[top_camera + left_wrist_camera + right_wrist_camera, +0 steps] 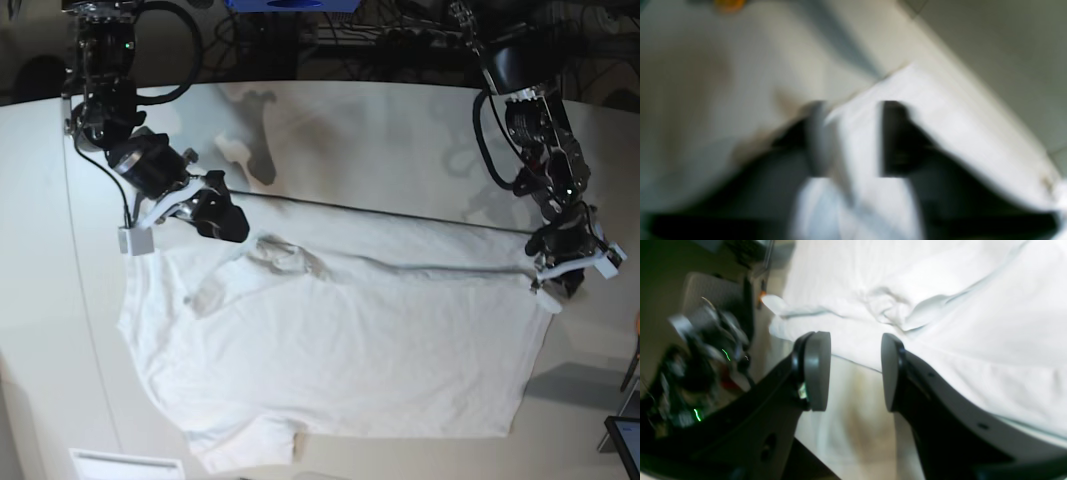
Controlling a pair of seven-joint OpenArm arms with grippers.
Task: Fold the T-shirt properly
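Note:
The white T-shirt (340,350) lies spread on the table, collar toward the left in the base view, with wrinkles near the collar. My left gripper (562,280) is at the shirt's far right corner. In the blurred left wrist view its fingers (890,140) stand apart with white fabric (857,206) between them. My right gripper (222,222) hangs open over the shirt's upper left edge near a sleeve. In the right wrist view its pads (816,370) are apart, with nothing gripped, over the hem of the T-shirt (940,306) and bare table.
The white table (400,130) curves away at the left and front. A white label (125,465) lies at the front left edge. A dark screen corner (625,445) shows at the far right. Cables and equipment crowd the back edge.

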